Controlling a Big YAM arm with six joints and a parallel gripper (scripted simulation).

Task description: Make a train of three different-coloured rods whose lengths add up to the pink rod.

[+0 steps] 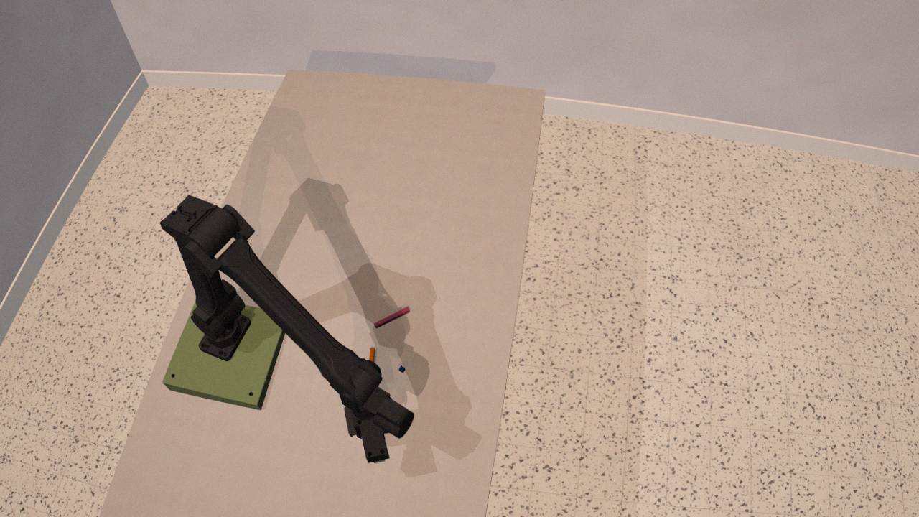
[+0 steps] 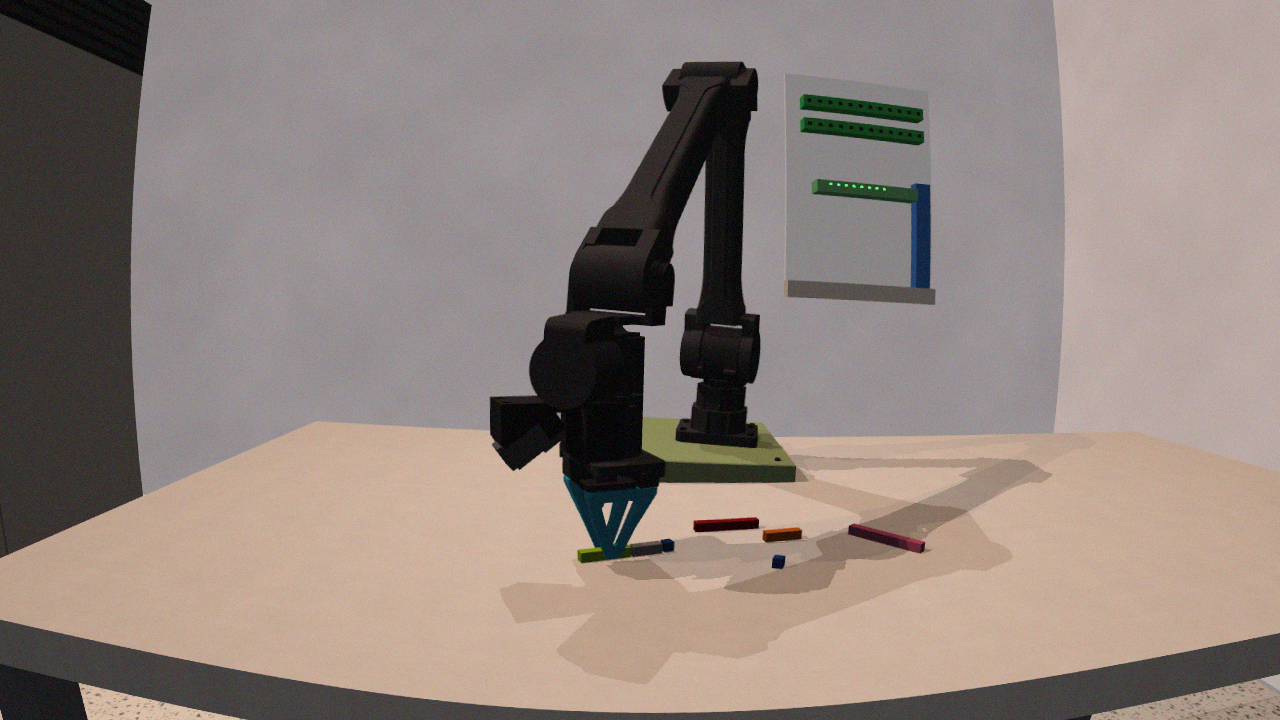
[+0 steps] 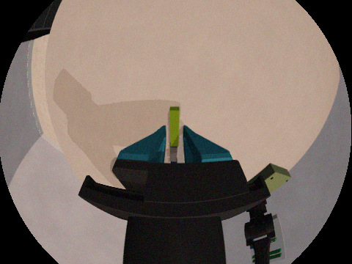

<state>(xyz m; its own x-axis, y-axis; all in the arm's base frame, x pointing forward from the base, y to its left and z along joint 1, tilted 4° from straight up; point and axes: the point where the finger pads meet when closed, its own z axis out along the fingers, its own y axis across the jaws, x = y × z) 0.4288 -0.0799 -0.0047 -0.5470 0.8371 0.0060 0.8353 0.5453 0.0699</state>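
Surface: a beige table with a dark front edge fills the lower part of the exterior view and carries long arm shadows.
Loose blue rod: nearest the camera, lower centre-right, apart from the line.
Train: lime rod, grey rod and a second blue rod lie end to end, lower centre.
Jaws: the gripper stands tip-down over the lime rod, parted narrowly with slim gaps either side, gripping nothing.
Risk, drag: a finger brushing the lime rod on lift-off could skew it or open the joint with grey.
Risk, sweep: a sideways exit could nudge grey or the end blue out of line.
Spares: the red rod and orange rod sit behind, near the line; their clearance looks modest.
Pink rod: further right, well apart.
Base: a green plate beyond.
Room: grey walls, a panel with green bars, and a speckled floor.
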